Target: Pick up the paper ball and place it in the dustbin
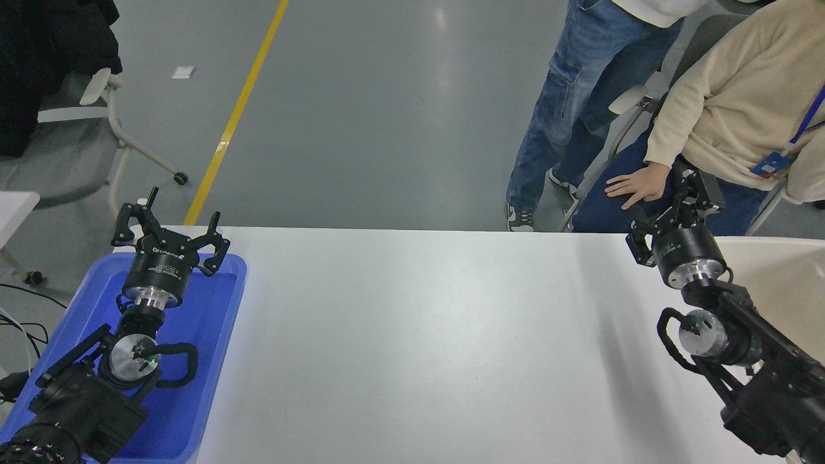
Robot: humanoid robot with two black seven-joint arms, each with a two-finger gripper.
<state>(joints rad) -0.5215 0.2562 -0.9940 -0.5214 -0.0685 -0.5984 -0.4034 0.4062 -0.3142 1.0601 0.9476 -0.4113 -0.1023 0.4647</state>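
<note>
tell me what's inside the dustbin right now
Only a strip of the dustbin shows, plain beige wall with nothing on it. The right arm covers most of the inside, so whether a paper ball lies in there cannot be seen.

- My black left arm sits at the frame's lower left, its black left gripper (169, 227) pointing up-frame, fingers spread apart.
- My black right arm reaches in from the lower right corner; its black right gripper (670, 203) at right of centre, fingers apart, holding nothing.
</note>
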